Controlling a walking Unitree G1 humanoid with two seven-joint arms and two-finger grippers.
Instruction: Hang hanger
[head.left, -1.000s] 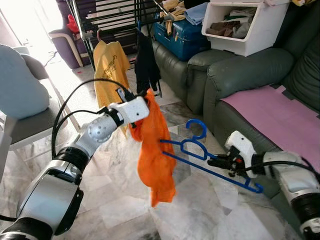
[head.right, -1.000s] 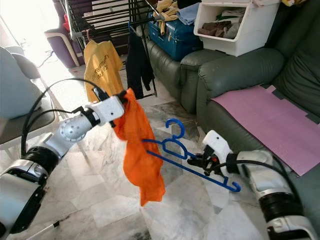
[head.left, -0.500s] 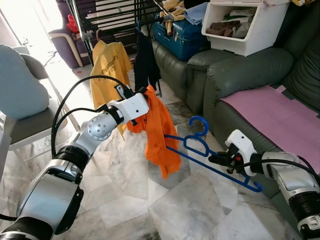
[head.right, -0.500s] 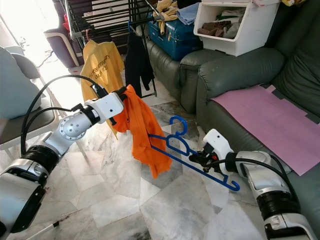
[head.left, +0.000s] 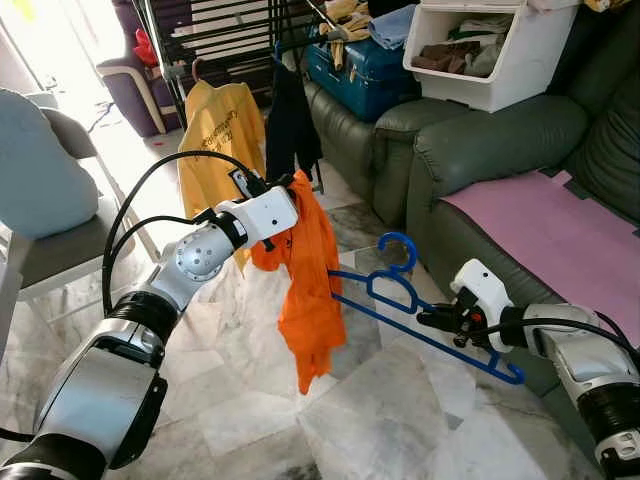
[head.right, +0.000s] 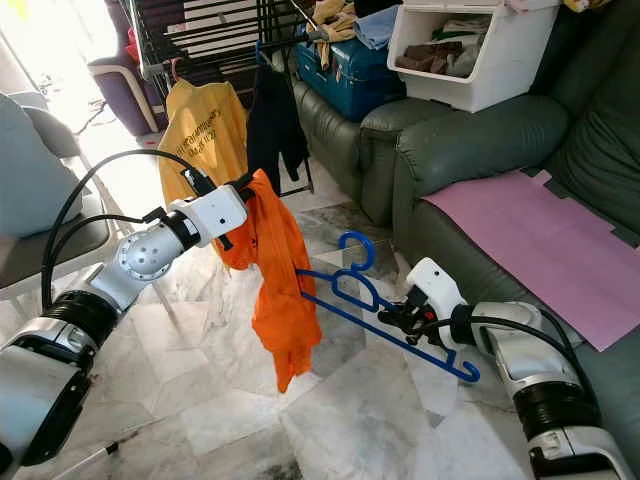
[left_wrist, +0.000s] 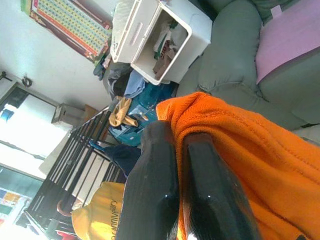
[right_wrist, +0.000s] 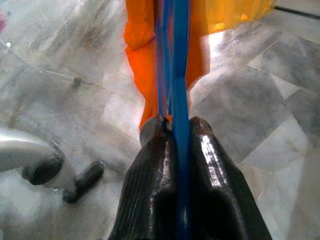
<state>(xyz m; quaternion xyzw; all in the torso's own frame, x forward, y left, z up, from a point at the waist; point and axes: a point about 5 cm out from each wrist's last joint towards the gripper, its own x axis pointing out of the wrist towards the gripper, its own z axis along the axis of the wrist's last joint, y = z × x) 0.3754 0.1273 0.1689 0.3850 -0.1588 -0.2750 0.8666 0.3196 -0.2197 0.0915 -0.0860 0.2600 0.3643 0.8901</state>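
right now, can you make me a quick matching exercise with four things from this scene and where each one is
Things:
1. orange garment
2. blue hanger
3. yellow shirt
4. white bin

Places:
a. hanging on the drying rack
b. on top of the green sofa
c. pinched in the left gripper
d. clamped in the right gripper

Pairs: 1-c, 2-d, 3-a, 4-b

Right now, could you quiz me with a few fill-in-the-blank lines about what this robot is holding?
1. The left gripper pinches a garment coloured ____.
2. The right gripper grips a hanger coloured ____.
3. On the drying rack behind, a ____ T-shirt hangs beside a black garment.

Missing: orange; blue; yellow
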